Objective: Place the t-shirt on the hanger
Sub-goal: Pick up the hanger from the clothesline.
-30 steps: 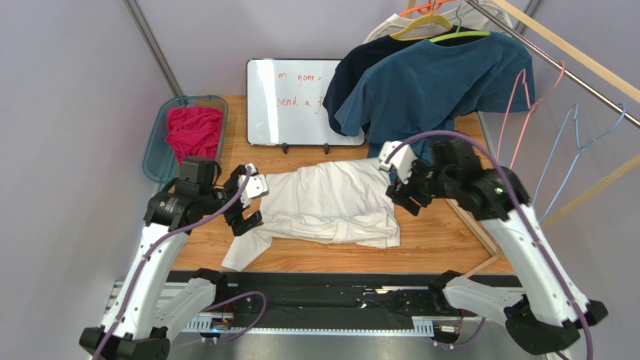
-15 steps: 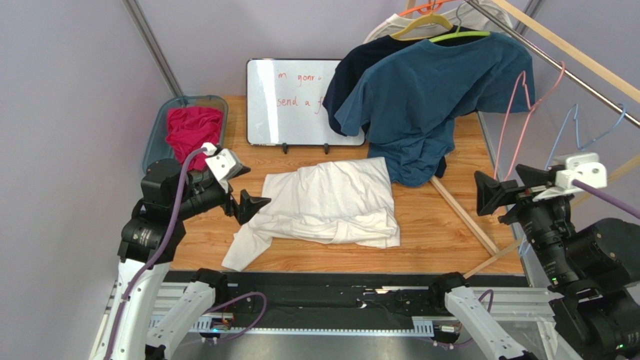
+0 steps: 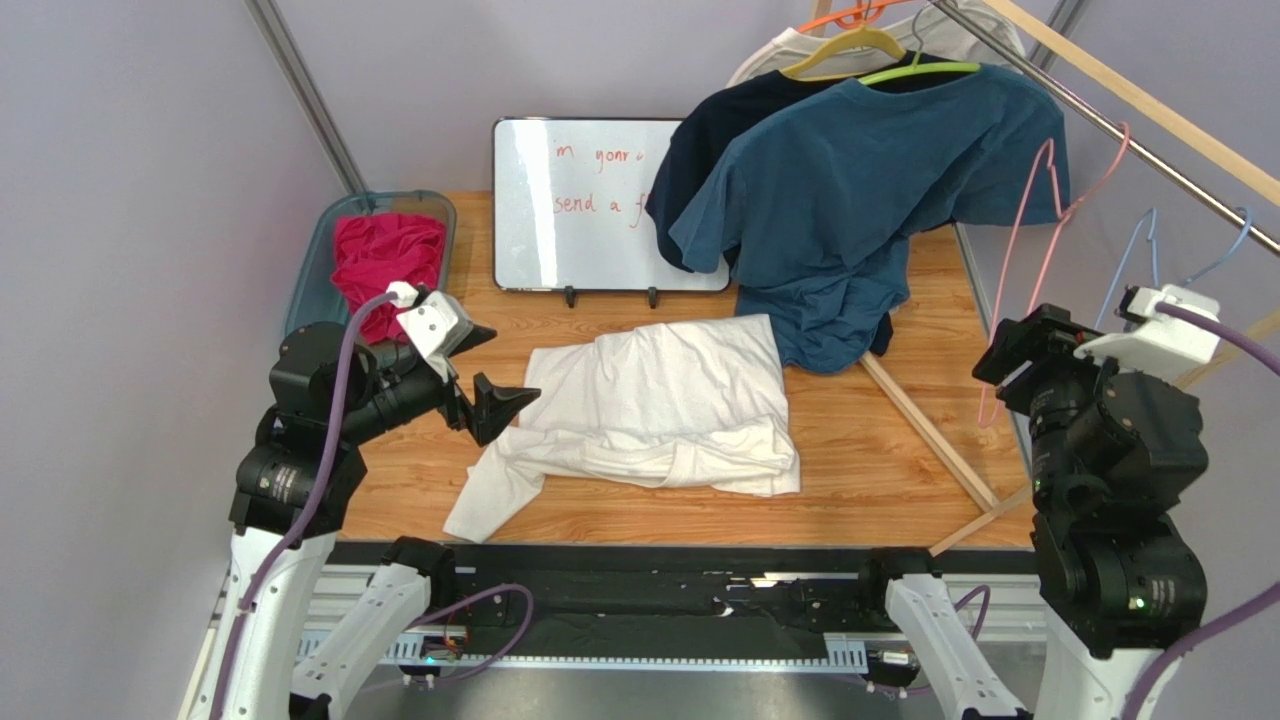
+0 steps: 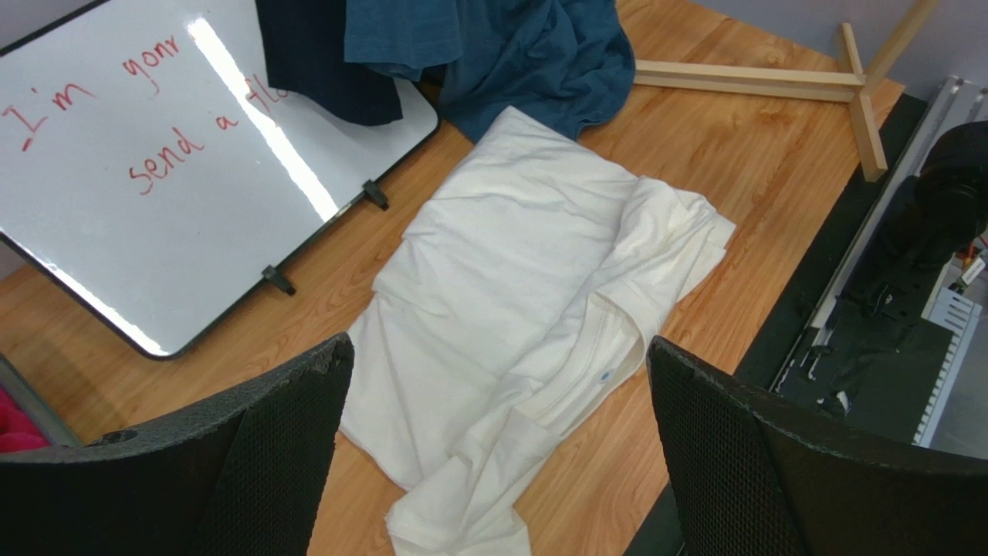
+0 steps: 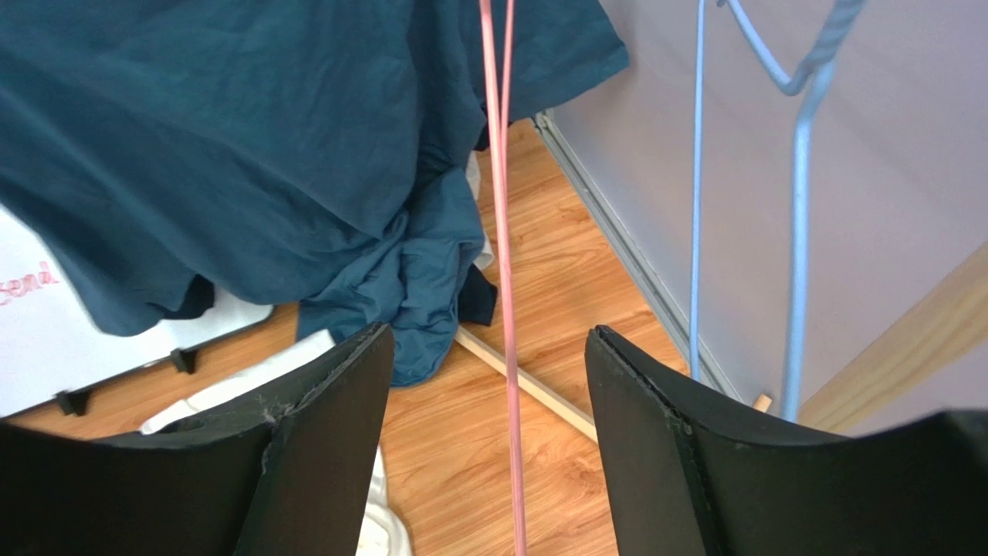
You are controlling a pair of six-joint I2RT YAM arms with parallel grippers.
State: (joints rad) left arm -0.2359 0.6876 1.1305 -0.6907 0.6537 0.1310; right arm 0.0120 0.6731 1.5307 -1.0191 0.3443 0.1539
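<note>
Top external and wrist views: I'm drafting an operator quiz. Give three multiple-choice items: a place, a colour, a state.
1. Where does the white t-shirt lie? A on the wooden table; B in the bin; C over the whiteboard.
2. What colour is the wire hanger passing through the open right gripper? A pink; B green; C black.
3. The left gripper is: A shut on cloth; B open, empty; C out of view.
Key: A, it lies crumpled on the tabletop; A, a pink wire runs through the gap in the right wrist view; B, its fingers stand apart above the shirt.
</note>
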